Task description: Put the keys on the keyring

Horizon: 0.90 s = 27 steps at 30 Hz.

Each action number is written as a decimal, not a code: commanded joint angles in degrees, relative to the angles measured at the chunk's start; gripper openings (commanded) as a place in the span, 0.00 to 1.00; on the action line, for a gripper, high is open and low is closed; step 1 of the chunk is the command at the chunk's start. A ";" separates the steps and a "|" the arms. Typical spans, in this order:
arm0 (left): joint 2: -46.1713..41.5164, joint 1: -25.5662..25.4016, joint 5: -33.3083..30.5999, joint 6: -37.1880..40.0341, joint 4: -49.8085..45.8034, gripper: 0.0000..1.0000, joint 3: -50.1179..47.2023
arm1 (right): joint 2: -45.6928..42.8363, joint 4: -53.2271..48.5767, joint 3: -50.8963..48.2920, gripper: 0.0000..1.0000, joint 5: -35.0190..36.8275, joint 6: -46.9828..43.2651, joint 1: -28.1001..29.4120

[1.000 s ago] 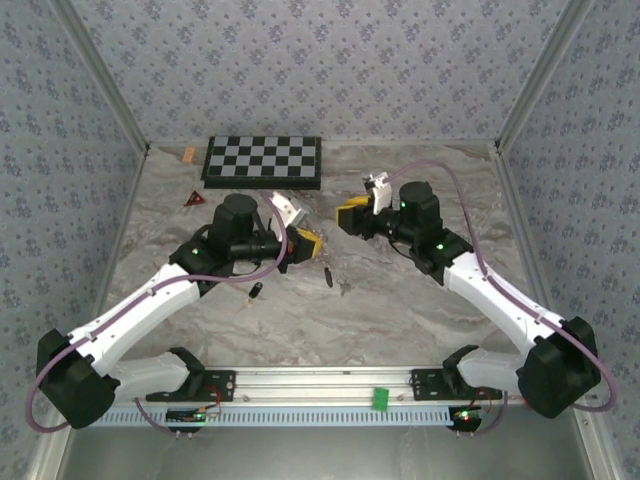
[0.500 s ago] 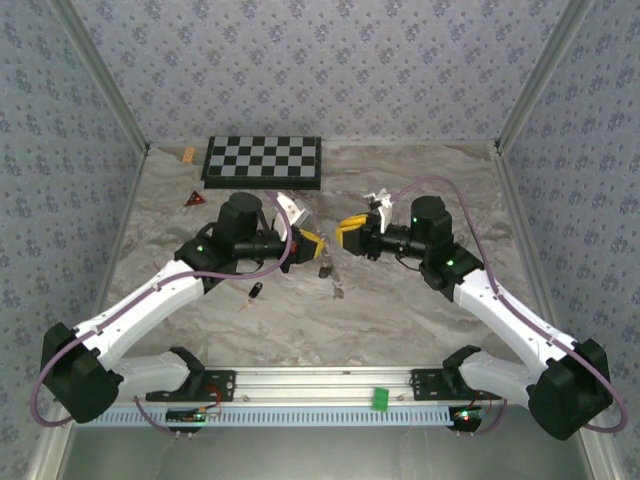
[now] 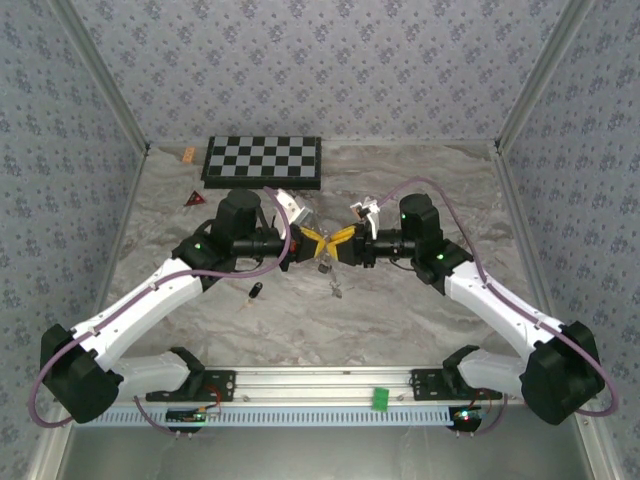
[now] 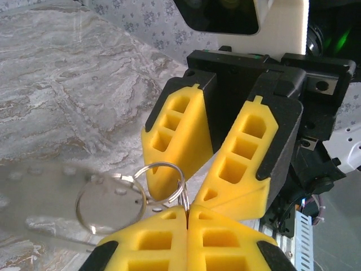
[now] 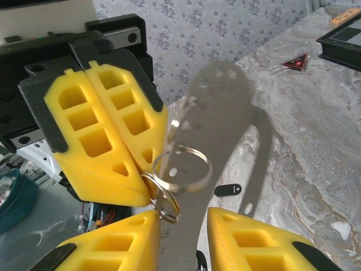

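Note:
My left gripper [image 4: 186, 208] is shut on the keyring [image 4: 184, 191], pinching the thin silvery wire between its yellow fingertips. A linked ring [image 4: 162, 182] and a translucent tag [image 4: 51, 186] hang from it. Tip to tip with it, my right gripper [image 5: 183, 226] stands open around the keyring [image 5: 169, 204], which touches its left finger [image 5: 113, 248]. Both grippers meet above mid-table, the left gripper [image 3: 318, 243] facing the right gripper [image 3: 341, 243]. One black-headed key [image 3: 256, 291] lies on the marble. Another key [image 3: 331, 280] hangs just below the grippers. A key head [image 5: 227, 189] shows past the ring.
A checkerboard [image 3: 263, 161] lies at the back of the marble table [image 3: 420, 300]. A small red triangle [image 3: 194, 200] and an orange piece [image 3: 188, 154] sit at the back left. Patterned walls close in on three sides.
My right gripper has swung left to meet the left gripper, and its jaws have narrowed around the keyring. The left gripper stayed shut on the ring.

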 commanded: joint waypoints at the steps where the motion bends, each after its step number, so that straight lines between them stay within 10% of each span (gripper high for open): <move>1: 0.46 -0.16 1.91 1.32 -0.18 0.00 2.45 | -0.13 -0.26 2.69 0.27 -2.36 -1.45 0.37; 22: 0.98 -0.15 2.94 1.91 -0.75 0.00 2.57 | 0.34 -2.22 3.73 0.00 -0.90 -3.16 1.22; 27: -0.58 -0.01 3.88 -3.15 6.19 0.28 0.82 | -0.06 13.78 -1.63 0.00 -0.58 5.66 0.81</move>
